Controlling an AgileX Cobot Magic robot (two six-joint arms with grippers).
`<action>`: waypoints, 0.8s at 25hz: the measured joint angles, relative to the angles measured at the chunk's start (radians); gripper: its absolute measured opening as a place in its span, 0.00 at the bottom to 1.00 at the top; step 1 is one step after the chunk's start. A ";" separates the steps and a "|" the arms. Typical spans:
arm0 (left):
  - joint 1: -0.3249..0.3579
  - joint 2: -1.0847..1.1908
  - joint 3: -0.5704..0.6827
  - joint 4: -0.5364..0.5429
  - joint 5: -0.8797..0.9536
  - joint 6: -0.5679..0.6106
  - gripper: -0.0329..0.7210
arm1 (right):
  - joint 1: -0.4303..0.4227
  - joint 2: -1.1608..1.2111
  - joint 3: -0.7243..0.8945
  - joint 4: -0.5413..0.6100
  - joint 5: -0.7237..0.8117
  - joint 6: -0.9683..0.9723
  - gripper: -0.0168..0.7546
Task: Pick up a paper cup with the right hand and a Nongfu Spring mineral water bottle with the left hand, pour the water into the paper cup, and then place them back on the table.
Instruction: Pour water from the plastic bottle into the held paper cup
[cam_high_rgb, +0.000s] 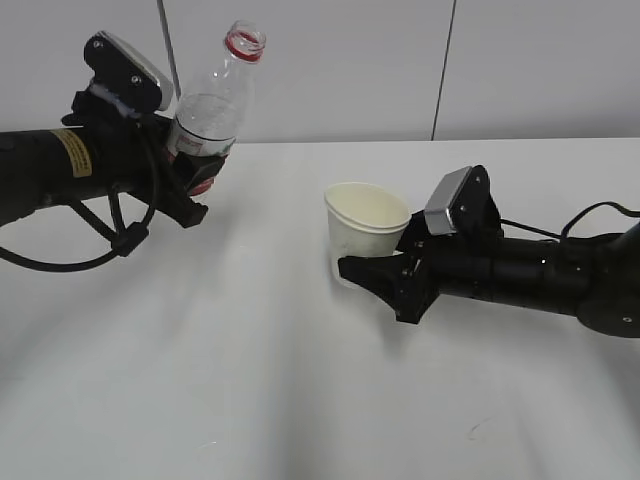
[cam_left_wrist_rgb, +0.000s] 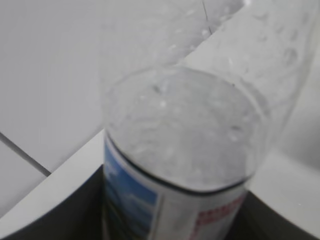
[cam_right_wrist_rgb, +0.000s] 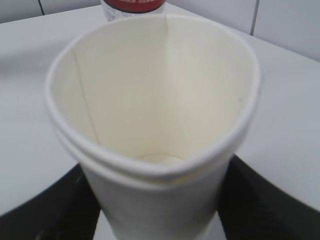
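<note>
Exterior view: left hand (cam_high_rgb: 195, 180) holds the bottle (cam_high_rgb: 213, 105) by its lower body, uncapped and leaning toward the cup; bottle is lifted off the table (cam_high_rgb: 250, 380). Right hand (cam_high_rgb: 375, 275) clamps the cup (cam_high_rgb: 365, 232) low down, mouth up, just ahead of its wrist.
Left wrist view: bottle (cam_left_wrist_rgb: 185, 145) fills the frame between the dark jaws, water inside; the mouth is out of view.
Right wrist view: cup (cam_right_wrist_rgb: 155, 125) sits between the jaws, rim squeezed slightly oval; it looks dry, though the bottom is dim. Bottle (cam_right_wrist_rgb: 132, 5) shows just beyond the rim.
Progress: both picks look done; pouring and setting both down remain.
Count: one bottle, one cup, two hands.
</note>
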 joint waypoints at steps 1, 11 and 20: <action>0.000 0.000 -0.004 0.007 0.002 0.001 0.54 | 0.014 0.000 0.000 0.007 0.002 0.011 0.65; 0.000 0.000 -0.066 0.130 0.133 0.015 0.54 | 0.107 0.000 -0.155 -0.016 0.192 0.125 0.65; 0.000 0.000 -0.087 0.253 0.211 0.023 0.54 | 0.111 0.000 -0.189 -0.010 0.221 0.137 0.65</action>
